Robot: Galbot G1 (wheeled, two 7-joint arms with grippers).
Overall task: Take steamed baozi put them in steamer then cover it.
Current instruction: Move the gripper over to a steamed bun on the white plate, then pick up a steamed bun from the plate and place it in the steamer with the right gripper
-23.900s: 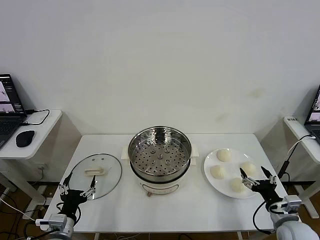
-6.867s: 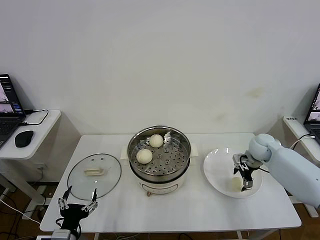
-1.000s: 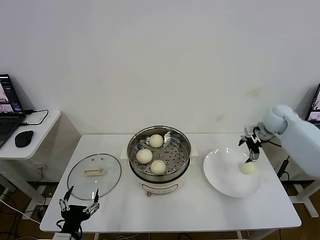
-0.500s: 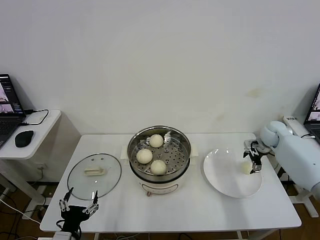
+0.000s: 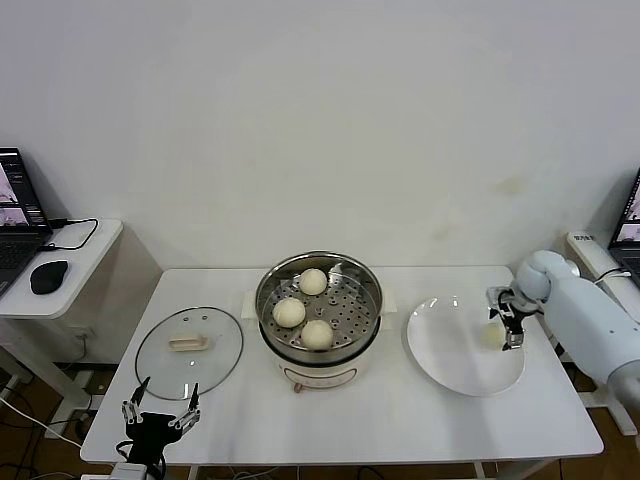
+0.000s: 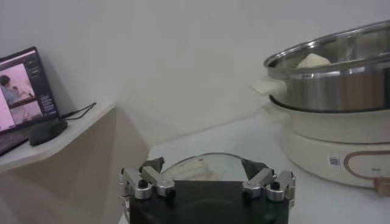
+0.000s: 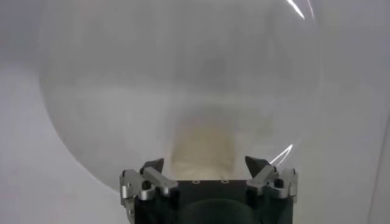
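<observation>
Three cream-white baozi [image 5: 303,309] lie on the perforated tray of the steel steamer [image 5: 366,320] at the table's middle. The fourth baozi [image 5: 490,336] lies on the right side of a white plate [image 5: 450,350]. My right gripper [image 5: 508,322] is down at this baozi and open. In the right wrist view the baozi [image 7: 204,149] sits between the spread fingertips of the gripper [image 7: 205,165]. The glass cover [image 5: 188,345] lies flat left of the steamer. My left gripper [image 5: 160,417] is open and empty, parked above the table's front left corner.
A side desk [image 5: 85,255] on the left holds a laptop [image 5: 15,225] and a mouse [image 5: 49,276]. The left wrist view shows the cover [image 6: 210,159], the steamer [image 6: 341,79] and the laptop [image 6: 24,91]. Another desk [image 5: 600,260] stands right of the table.
My right gripper has come down from above the plate's back right edge to the last baozi, which now sits between its open fingers. The left arm has moved slightly.
</observation>
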